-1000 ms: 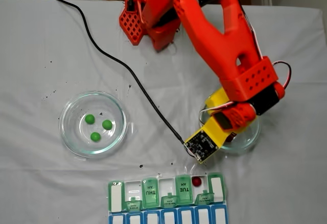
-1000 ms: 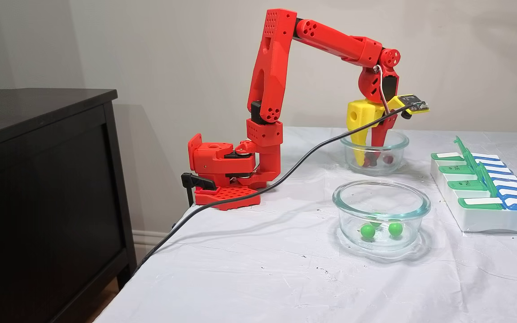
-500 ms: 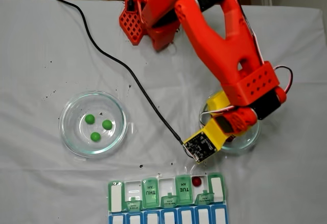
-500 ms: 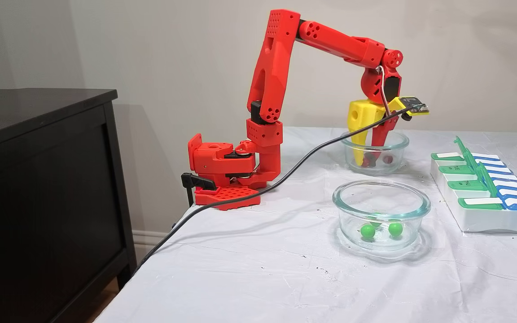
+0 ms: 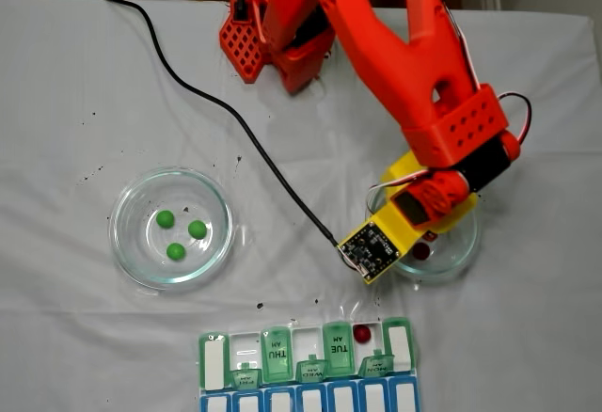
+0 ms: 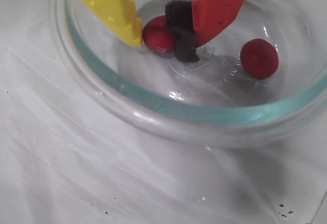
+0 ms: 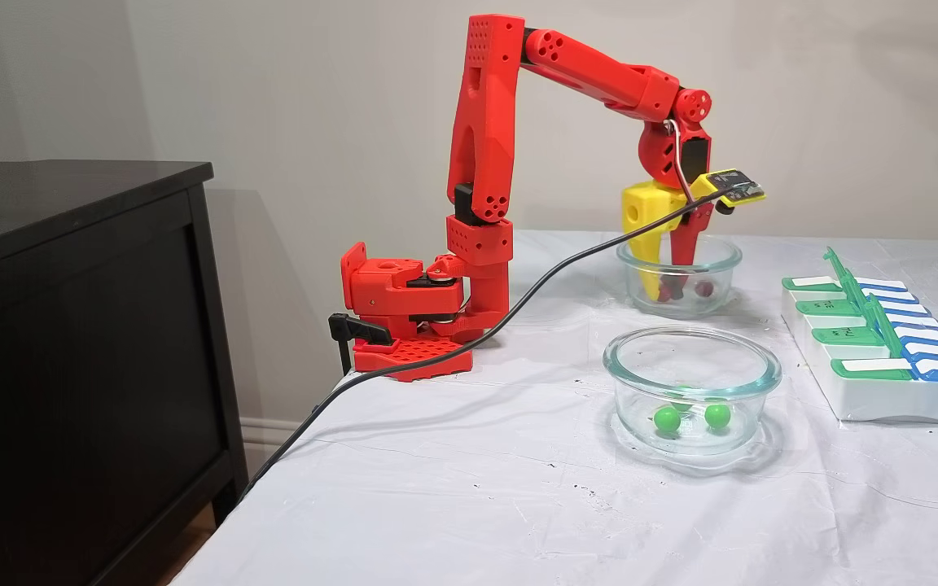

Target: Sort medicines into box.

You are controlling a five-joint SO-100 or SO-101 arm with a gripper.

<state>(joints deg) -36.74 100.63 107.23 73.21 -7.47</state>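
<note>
Two red balls sit in the glass bowl under the arm: one red ball is squeezed between the yellow and red fingers of the gripper, low inside the bowl, and the other red ball lies loose just beside it. Three green balls rest in the other glass bowl, well apart from the first. One more red ball lies in an open slot of the pill box, near the TUE lid.
</note>
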